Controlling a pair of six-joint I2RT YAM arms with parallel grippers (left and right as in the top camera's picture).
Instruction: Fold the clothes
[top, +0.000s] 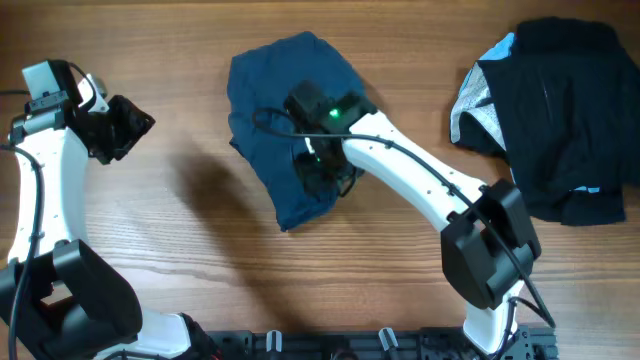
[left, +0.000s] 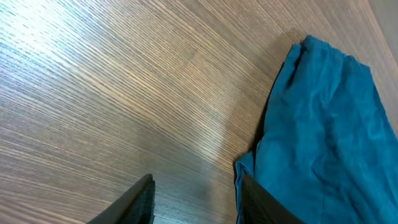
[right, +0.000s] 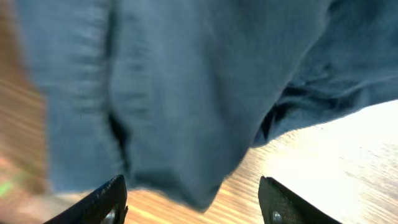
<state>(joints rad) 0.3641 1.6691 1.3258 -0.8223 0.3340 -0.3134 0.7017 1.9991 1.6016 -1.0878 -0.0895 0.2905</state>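
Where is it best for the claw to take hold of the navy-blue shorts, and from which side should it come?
Probably at the narrow lower corner of the navy-blue shorts. There the cloth tapers to a free edge on the wooden table, while the middle looks bunched. Come from above, on the side nearest the robot. The right claw, open, hangs over that end.

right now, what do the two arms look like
Left arm and right arm: white shells, black joints and bases, black cables along them. Left gripper and right gripper are black. A green light glows at the right wrist.
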